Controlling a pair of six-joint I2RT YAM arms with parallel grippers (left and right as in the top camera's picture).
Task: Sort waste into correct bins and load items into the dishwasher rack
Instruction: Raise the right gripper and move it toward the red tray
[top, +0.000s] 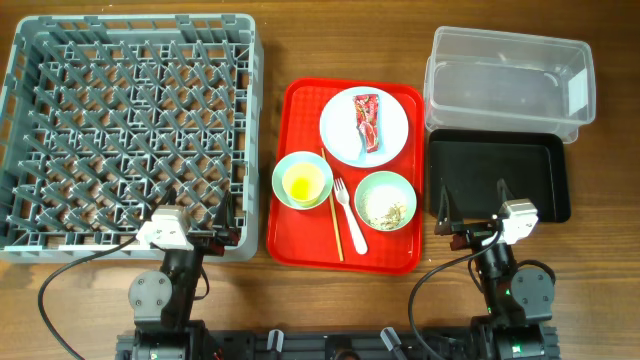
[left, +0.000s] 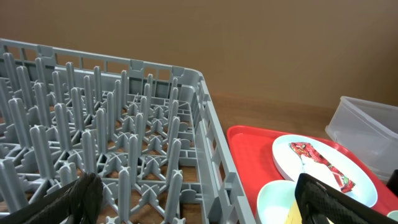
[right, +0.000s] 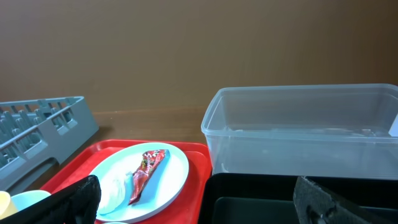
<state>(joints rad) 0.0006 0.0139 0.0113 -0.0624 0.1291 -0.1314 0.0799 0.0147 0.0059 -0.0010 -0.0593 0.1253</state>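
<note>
The grey dishwasher rack (top: 130, 130) fills the left and holds nothing. On the red serving tray sit a white plate (top: 363, 125) with the red wrapper (top: 367, 122), a mint bowl (top: 302, 180) holding the yellow cup (top: 300, 185), and a second mint bowl (top: 385, 200) with rice scraps. The white fork (top: 349, 215) and chopsticks (top: 333, 215) lie between the bowls. The clear tub (top: 510, 80) and the black tray (top: 497, 175) are at the right. A white paper scrap (right: 115, 186) lies on the plate. My left gripper (top: 200, 238) (left: 196, 186) is open at the rack's near edge. My right gripper (top: 470, 205) (right: 196, 186) is open over the black tray's near edge.
The red serving tray (top: 300, 240) lies between the rack and the bins. Bare wood table shows along the far edge and to the right of the bins. Cables run from both arm bases along the near edge.
</note>
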